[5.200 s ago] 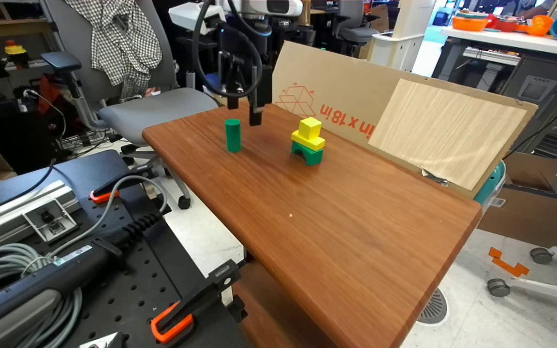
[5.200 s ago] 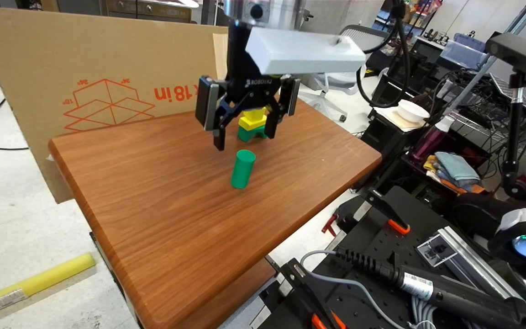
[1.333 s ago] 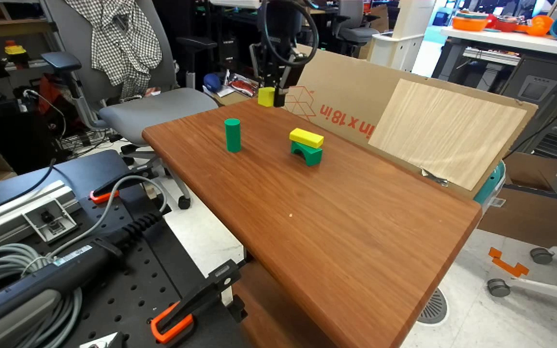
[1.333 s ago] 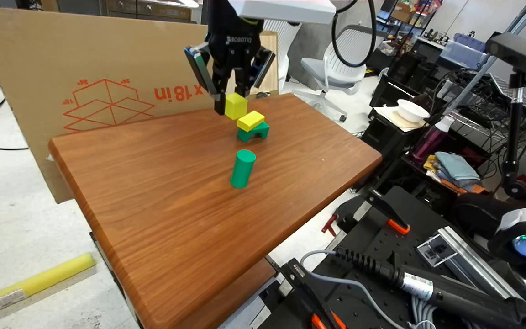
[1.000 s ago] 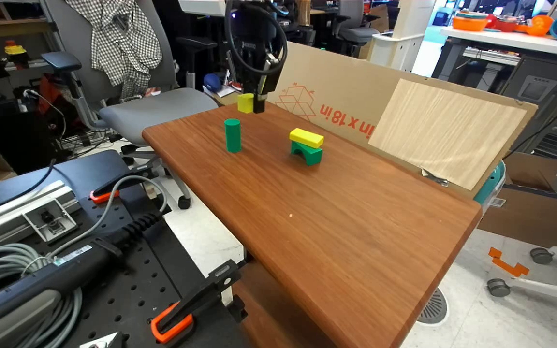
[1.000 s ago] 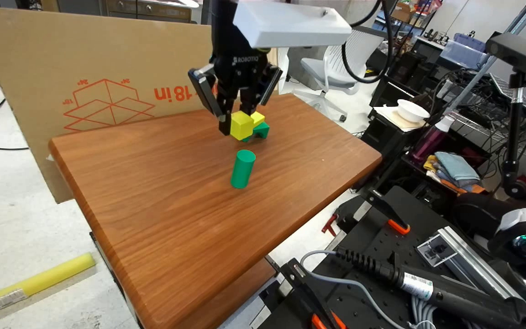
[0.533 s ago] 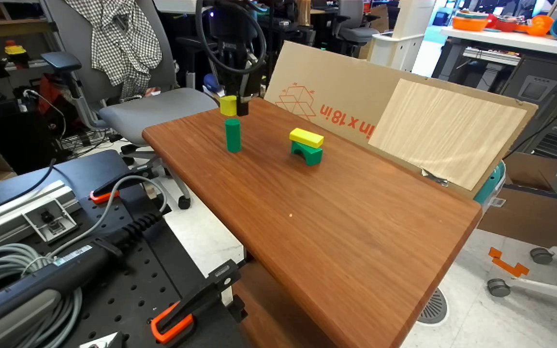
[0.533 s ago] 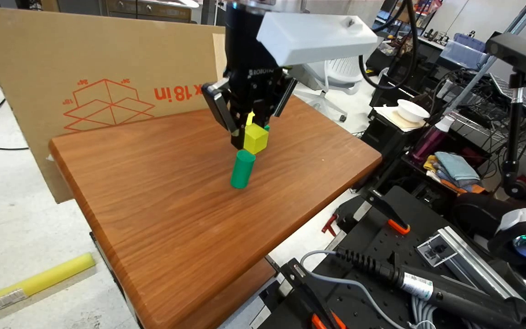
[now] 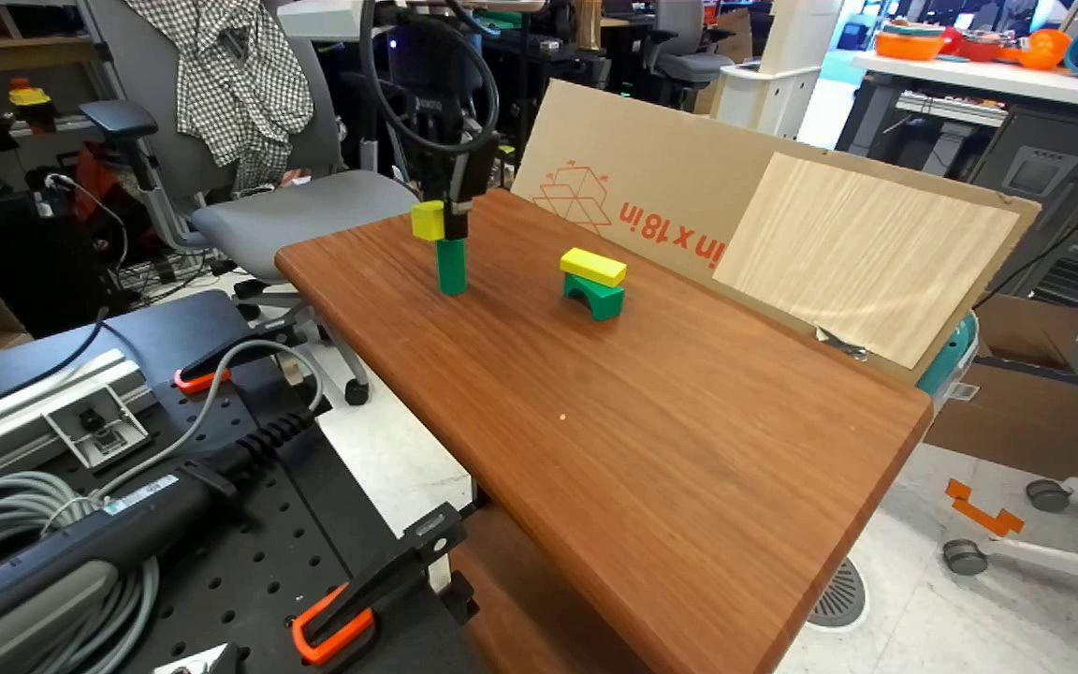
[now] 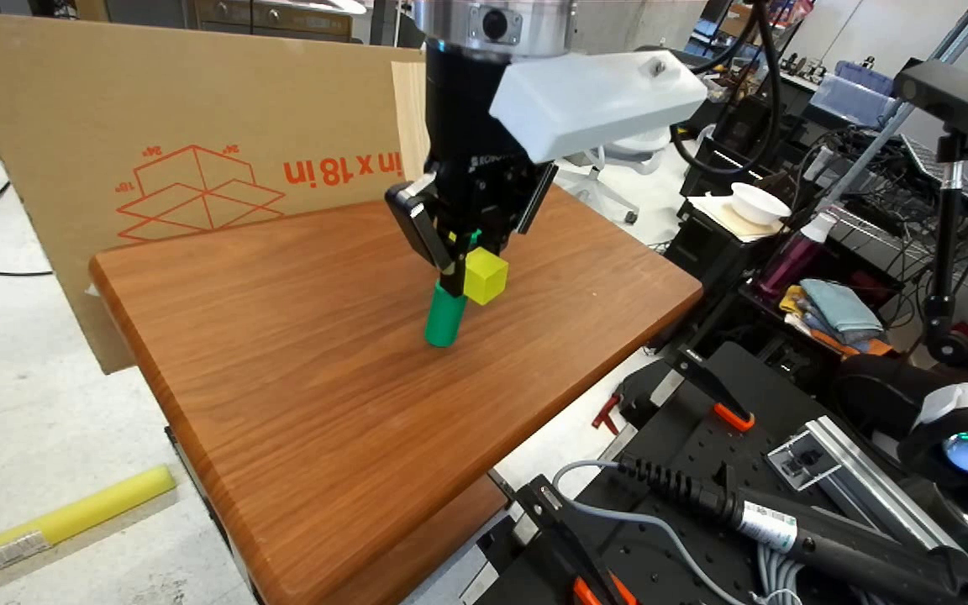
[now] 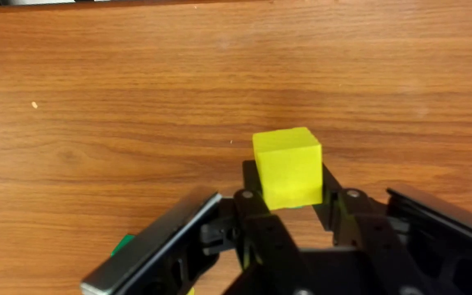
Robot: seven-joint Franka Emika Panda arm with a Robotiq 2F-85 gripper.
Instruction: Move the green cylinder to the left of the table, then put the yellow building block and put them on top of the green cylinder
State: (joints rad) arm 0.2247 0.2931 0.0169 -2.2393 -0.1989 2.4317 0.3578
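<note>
Aloft, the jaws held the yellow cube [image 11: 290, 175] clamped. Nearby, the green cylinder [image 9: 452, 270] stood upright on the table [image 9: 642, 440].

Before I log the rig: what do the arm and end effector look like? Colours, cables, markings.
The end effector is black, two-fingered and jointed, with silver-edged outer links. An exterior view shows blurred pale lettering on it, a silver cylindrical arm section above, a boxy white housing and a looping black cable.
</note>
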